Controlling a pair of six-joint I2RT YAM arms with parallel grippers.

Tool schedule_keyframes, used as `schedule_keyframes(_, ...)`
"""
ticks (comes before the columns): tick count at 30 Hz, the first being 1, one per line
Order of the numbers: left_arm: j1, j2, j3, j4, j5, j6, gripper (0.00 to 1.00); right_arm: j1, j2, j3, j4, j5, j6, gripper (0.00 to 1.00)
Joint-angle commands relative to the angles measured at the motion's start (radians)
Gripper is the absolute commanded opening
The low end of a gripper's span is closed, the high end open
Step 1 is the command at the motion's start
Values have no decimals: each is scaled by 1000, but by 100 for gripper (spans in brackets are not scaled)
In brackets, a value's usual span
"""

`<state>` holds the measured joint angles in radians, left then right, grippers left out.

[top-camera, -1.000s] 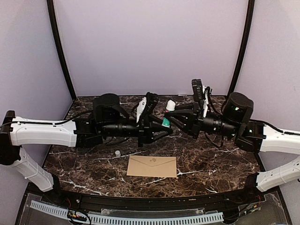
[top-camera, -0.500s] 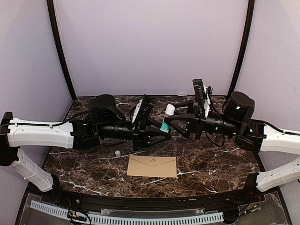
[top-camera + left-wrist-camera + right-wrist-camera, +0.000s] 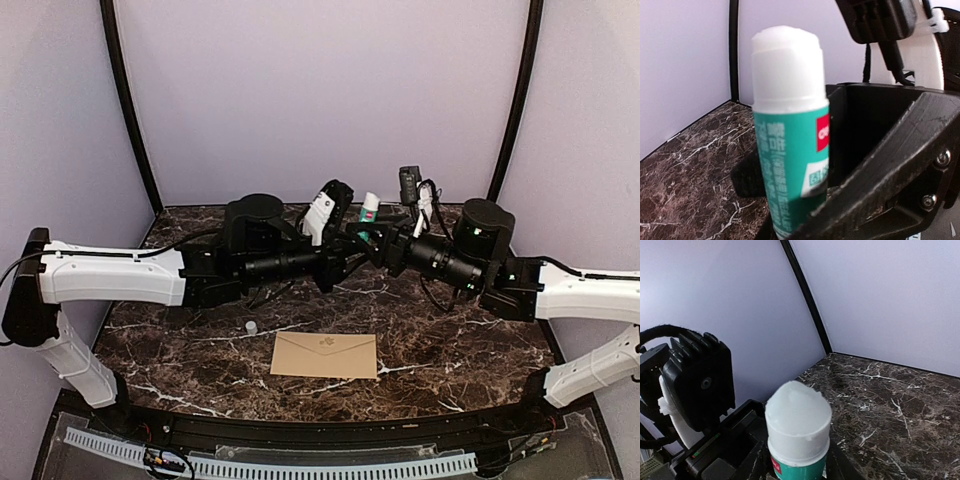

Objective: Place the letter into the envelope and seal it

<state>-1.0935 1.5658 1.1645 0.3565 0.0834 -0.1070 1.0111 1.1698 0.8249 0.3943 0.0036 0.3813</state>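
The brown envelope [image 3: 325, 355] lies flat near the table's front edge, its pointed flap folded down. An uncapped green glue stick [image 3: 369, 210] with a white top is held up in the air above the table's middle. My left gripper [image 3: 348, 248] is shut on its lower body, seen close as the glue stick [image 3: 790, 150] in the left wrist view. My right gripper [image 3: 378, 238] meets it from the right. The right wrist view shows the glue stick [image 3: 798, 425] low between dark fingers, and contact is hidden.
A small pale cap [image 3: 250, 327] sits on the dark marble table [image 3: 450, 350], left of the envelope. Purple walls with black corner posts [image 3: 130, 110] close the back and sides. A ribbed white strip [image 3: 270, 465] runs along the near edge.
Both arms have closed in toward the middle, carrying the glue stick a little toward the back. The envelope and the cap have not moved.
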Motion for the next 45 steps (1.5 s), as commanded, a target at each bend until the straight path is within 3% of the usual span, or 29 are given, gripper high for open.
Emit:
schedule_keyframes(1,-5,2,47,-18,-105,-11,2,7,20,31,48,112,32,31)
schedule_keyframes(11,-5,2,38,-17,-104,-12,2,8,23,20,58,151,32,30)
schedule_keyframes(16,-5,-9,27,-13,-87,-11,2,8,27,15,52,124,19,0)
schedule_keyframes(17,-5,-16,21,-11,-68,-8,2,8,24,12,50,100,8,0)
schedule_keyframes(21,-5,-55,-20,21,67,-3,2,3,1,-1,43,-57,-57,0)
schedule_keyframes(26,-6,-126,-104,109,427,-7,2,-17,-43,-28,44,-320,-128,0)
schedule_keyframes(30,-5,-147,-133,180,651,-38,2,-45,-66,-47,50,-429,-137,0)
schedule_keyframes(35,-5,-142,-136,209,693,-64,2,-52,-59,-33,34,-461,-129,0)
schedule_keyframes(37,-5,-140,-136,206,650,-66,2,-52,-63,-29,29,-440,-119,13)
schedule_keyframes(41,-5,-131,-127,191,461,-71,2,-52,-78,-29,27,-332,-88,49)
schedule_keyframes(45,-2,-92,-80,151,264,-95,2,-51,-80,-39,47,-208,-55,57)
